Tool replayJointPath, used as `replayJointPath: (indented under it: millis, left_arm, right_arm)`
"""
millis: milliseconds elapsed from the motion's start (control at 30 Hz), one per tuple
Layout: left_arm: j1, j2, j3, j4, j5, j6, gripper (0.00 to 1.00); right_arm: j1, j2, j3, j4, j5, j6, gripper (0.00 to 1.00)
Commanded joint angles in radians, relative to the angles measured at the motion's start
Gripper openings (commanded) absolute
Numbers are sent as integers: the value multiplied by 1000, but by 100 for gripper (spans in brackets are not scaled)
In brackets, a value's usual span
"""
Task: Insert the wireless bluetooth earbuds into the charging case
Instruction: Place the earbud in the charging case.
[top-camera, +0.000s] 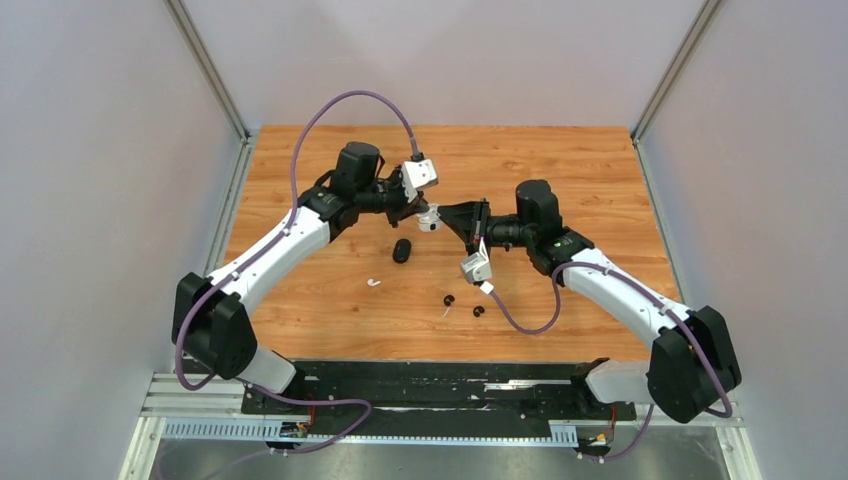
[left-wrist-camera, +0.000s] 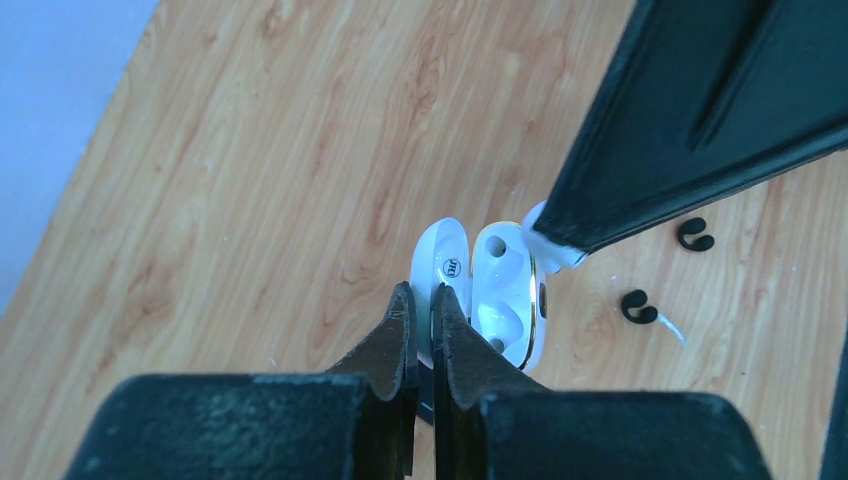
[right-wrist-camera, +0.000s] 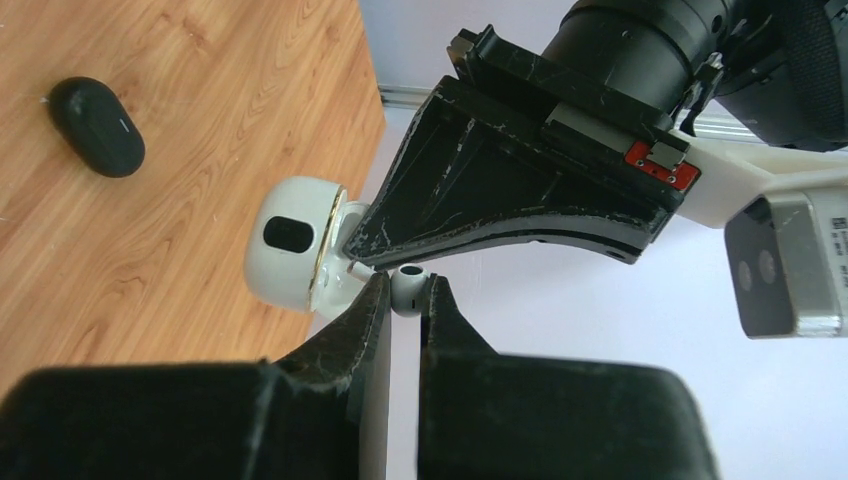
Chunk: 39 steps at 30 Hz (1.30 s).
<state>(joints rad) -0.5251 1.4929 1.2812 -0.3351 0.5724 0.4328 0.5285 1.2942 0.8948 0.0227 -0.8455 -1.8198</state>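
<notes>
Up top, the white case (top-camera: 430, 222) is held over mid-counter (top-camera: 600, 170) between both arms, with a loose white earbud (top-camera: 374, 282) and two black earbuds (top-camera: 448, 299) lying nearer. Left wrist: the left tool (left-wrist-camera: 421, 312) is clamped on the open case's lid. Right wrist: the right tool (right-wrist-camera: 405, 297) pinches the other white earbud (right-wrist-camera: 408, 280), right at the case's rim.

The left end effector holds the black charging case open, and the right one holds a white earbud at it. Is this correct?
Only the colour is wrong: the left wrist view shows the left end effector holding the white charging case open. The right end effector does hold a white earbud at it.
</notes>
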Motion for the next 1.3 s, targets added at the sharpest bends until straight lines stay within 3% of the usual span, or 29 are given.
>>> replayJointPath:
  millis: [0, 700, 1267]
  left_arm:
    - [-22, -55, -16, 118, -42, 122, 0]
    - [-43, -80, -32, 137, -37, 141, 0]
    - [-52, -78, -35, 142, -36, 134, 0]
  right_arm:
    - [13, 20, 14, 93, 27, -5, 0]
    - [14, 56, 23, 59, 160, -93, 0]
    - [15, 56, 34, -18, 136, -176, 0]
